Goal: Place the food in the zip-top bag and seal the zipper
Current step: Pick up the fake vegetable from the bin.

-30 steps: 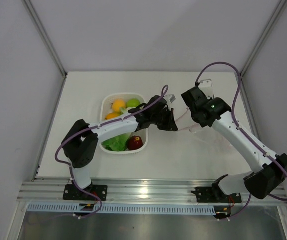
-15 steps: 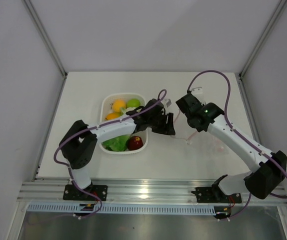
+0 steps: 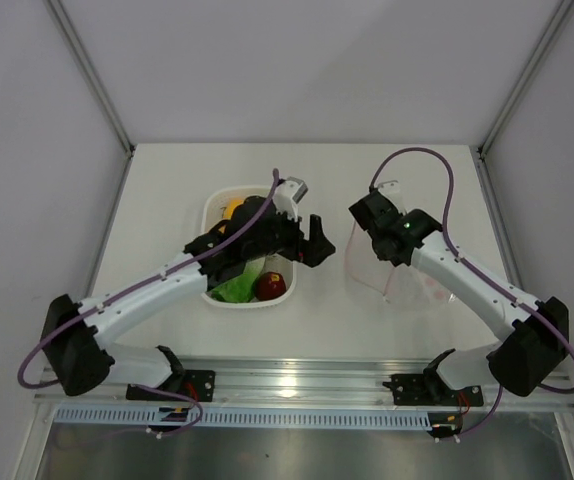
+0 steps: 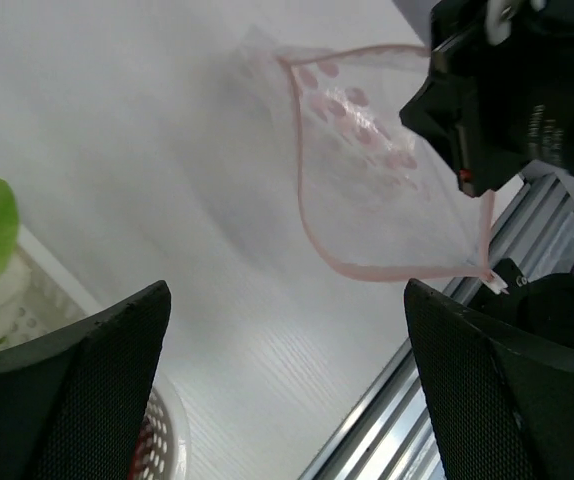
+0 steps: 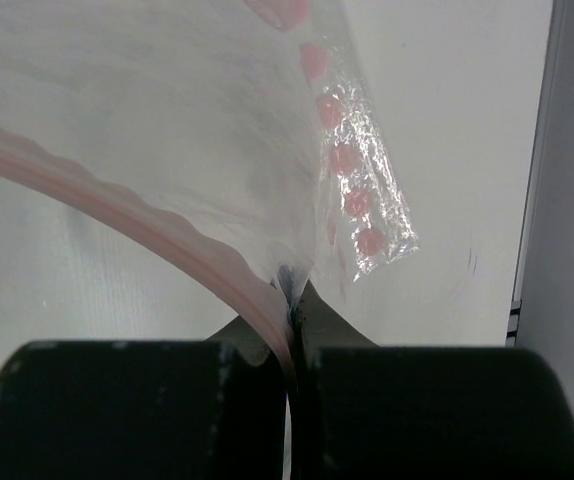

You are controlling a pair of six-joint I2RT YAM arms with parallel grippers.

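- I am judging the task as barely begun. No food is lying inside the zip-top bag (image 4: pixel 377 200), and the zipper (image 5: pixel 167 238) is unsealed, with the mouth gaping in a loop in the left wrist view.
- The right gripper (image 5: pixel 292 325) is pinching the pink zipper strip at one edge, jaws pressed together on it. It appears to be holding the bag partly raised off the table (image 3: pixel 167 180), to the right of the basket.
- The left gripper (image 3: pixel 315 240) is hanging empty, fingers spread wide, between the white perforated basket (image 3: pixel 205 230) and the bag, touching neither.
- The food is sitting in the basket. I am making out an orange-yellow fruit (image 3: pixel 233 210), a lettuce (image 3: pixel 229 290) and a dark red apple (image 3: pixel 271 287); the left arm is covering the rest.
- I am logging every piece as awaiting transfer, and the sealing as outstanding.
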